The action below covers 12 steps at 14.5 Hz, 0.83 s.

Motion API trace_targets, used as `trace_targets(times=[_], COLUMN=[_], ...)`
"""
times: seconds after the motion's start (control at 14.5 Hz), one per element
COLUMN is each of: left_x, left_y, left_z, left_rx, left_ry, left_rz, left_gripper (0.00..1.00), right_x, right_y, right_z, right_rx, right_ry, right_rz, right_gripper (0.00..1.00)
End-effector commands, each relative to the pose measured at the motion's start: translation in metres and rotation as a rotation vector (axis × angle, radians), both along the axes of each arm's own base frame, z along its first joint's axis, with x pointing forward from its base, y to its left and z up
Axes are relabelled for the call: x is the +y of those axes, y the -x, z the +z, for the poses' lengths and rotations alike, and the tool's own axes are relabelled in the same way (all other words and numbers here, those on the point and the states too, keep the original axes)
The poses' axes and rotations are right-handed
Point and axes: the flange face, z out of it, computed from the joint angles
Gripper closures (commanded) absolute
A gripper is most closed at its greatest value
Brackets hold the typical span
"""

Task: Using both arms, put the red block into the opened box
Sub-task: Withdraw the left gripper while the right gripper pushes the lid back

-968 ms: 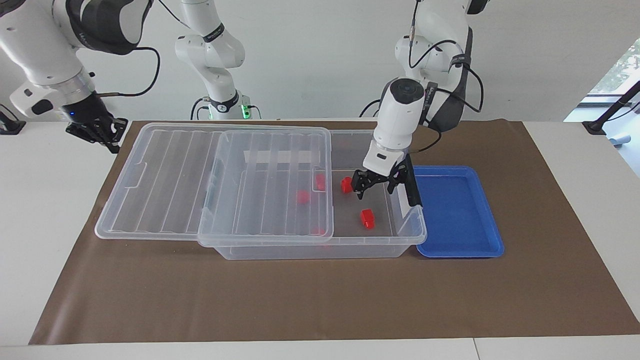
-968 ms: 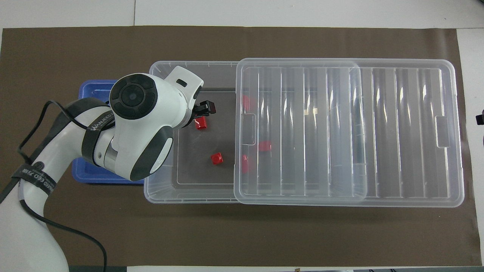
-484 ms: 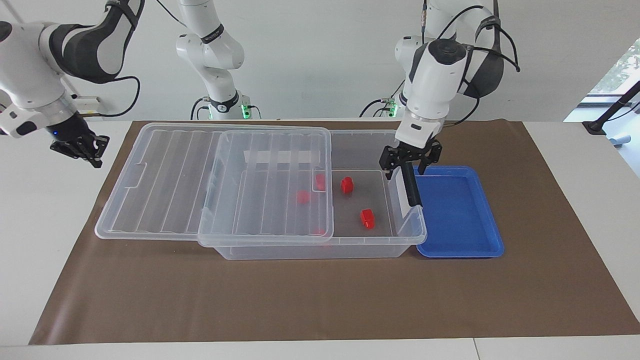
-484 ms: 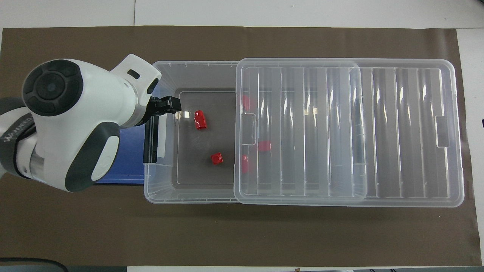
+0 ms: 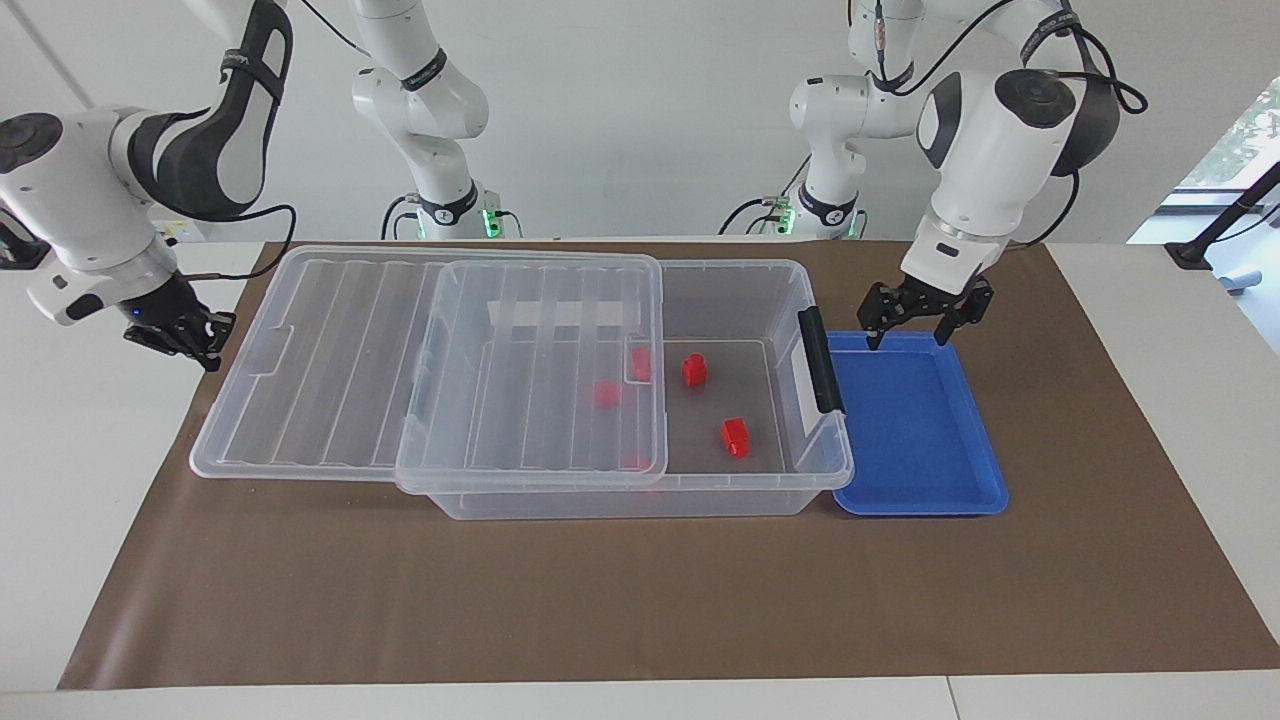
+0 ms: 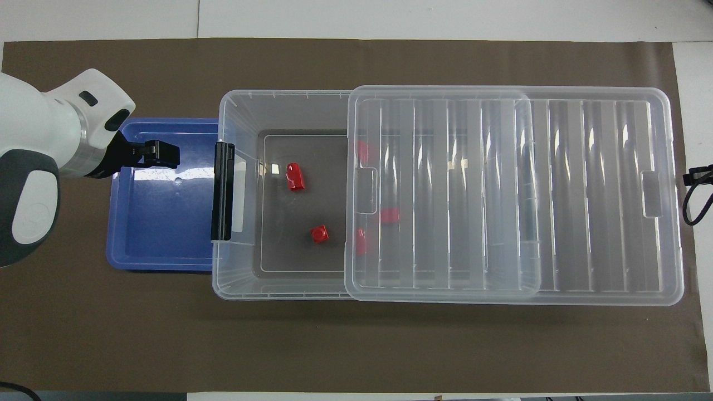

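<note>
- The red block (image 5: pixel 694 370) that lies closest to my left gripper (image 5: pixel 909 331) is resting on the floor of the box (image 5: pixel 640 495), in the uncovered part, and a second red block (image 5: pixel 736 437) is lying a bit nearer to the robots in the same open part.
- More red blocks are showing through the lid (image 5: pixel 430 360), which is sitting slid toward the right arm's end and is covering only part of the box.
- My left gripper is hanging over the blue tray (image 5: pixel 920 500), beside the box's black latch (image 5: pixel 820 372); its fingers are spread and are carrying nothing.
- My right gripper (image 5: pixel 190 338) is waiting off the lid's end, over the edge of the brown mat (image 5: pixel 640 600), with its fingertips pressed together and empty.
- The tray is looking empty to me, so I am judging that the placing is done or nearly done; closing the lid may be what is left.
</note>
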Motion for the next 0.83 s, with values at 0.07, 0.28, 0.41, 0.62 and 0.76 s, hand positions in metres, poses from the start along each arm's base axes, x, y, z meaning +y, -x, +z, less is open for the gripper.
trace_targets(times=[0.07, 0.28, 0.41, 0.62, 0.76], left_x=[0.032, 0.053, 0.064, 0.065, 0.064], left_y=[0.002, -0.002, -0.003, -0.006, -0.012], left_z=[0.005, 0.013, 0.013, 0.026, 0.04], left_rx=[0.021, 0.026, 0.028, 0.037, 0.054], left_ry=[0.002, 0.011, 0.021, 0.022, 0.024], left_rz=[-0.043, -0.054, -0.067, -0.069, -0.072], left_gripper=[0.0, 0.0, 0.0, 0.0, 0.0], right_x=[0.024, 0.047, 0.067, 0.108, 0.131], right_y=[-0.005, -0.01, -0.012, -0.018, -0.018], right_z=[-0.001, -0.003, -0.005, -0.006, -0.01], right_rx=[-0.007, -0.001, 0.005, 0.005, 0.013], right_ry=[0.002, -0.002, -0.005, -0.008, -0.01], right_rz=[-0.03, -0.057, -0.077, -0.117, -0.156], right_gripper=[1.0, 1.0, 1.0, 1.0, 1.0])
